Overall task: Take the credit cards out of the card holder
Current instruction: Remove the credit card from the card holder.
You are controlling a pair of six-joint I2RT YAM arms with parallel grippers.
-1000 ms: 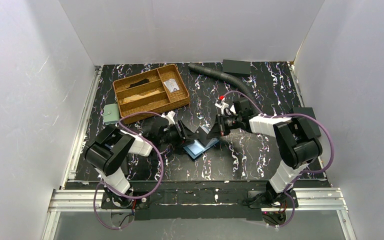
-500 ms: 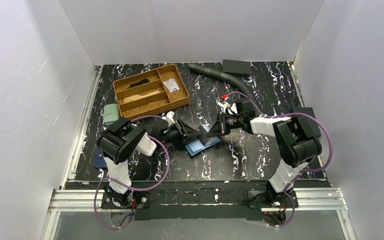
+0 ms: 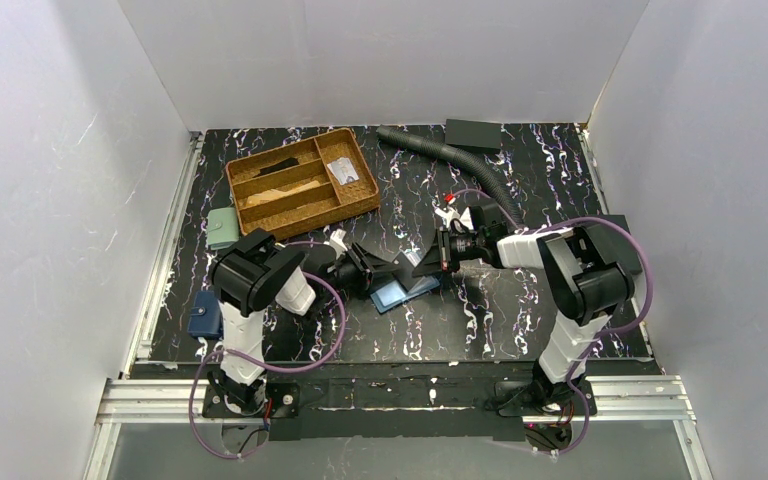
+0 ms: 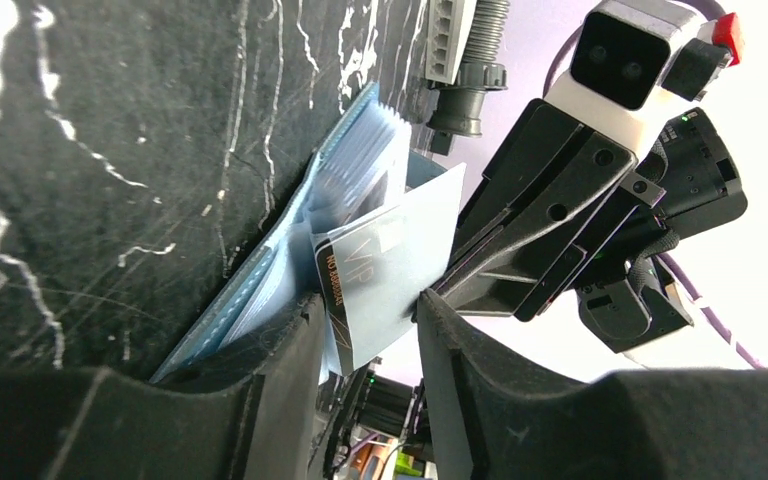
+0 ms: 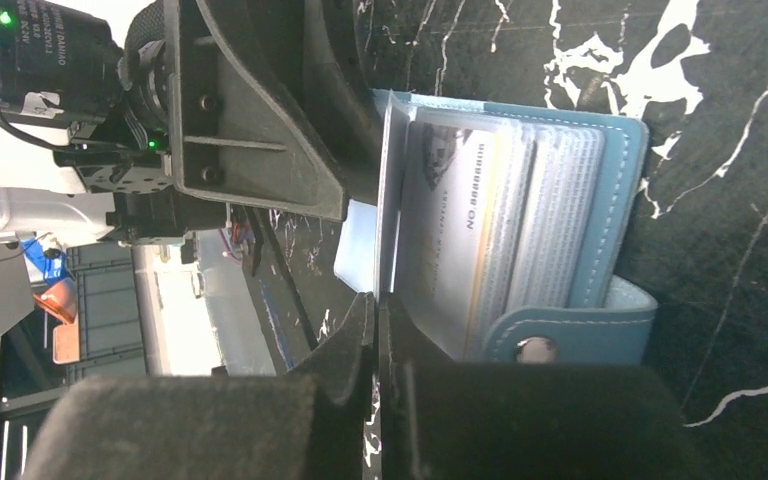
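The teal-blue card holder (image 3: 404, 292) lies open on the black marbled table between my two grippers. My right gripper (image 3: 430, 266) (image 5: 376, 300) is shut on one thin leaf of the card holder (image 5: 600, 200) and holds it upright. A credit card with an orange edge (image 5: 465, 205) sits in the clear sleeves. A pale whitish-blue card (image 4: 400, 255) with a dark strip sticks out of the card holder (image 4: 260, 290), slanted across the gap of my left gripper (image 3: 365, 268) (image 4: 370, 300). Its fingers (image 4: 280, 380) stand apart on either side of that card.
A wicker tray (image 3: 303, 184) with compartments stands at the back left. A pale green pouch (image 3: 222, 227) and a navy wallet (image 3: 204, 317) lie by the left edge. A black hose (image 3: 445, 155) and a black box (image 3: 473, 134) are at the back.
My left arm's elbow has swung right, uncovering the navy wallet, and its jaws have narrowed around the pale card. The right gripper has stayed shut on the card holder.
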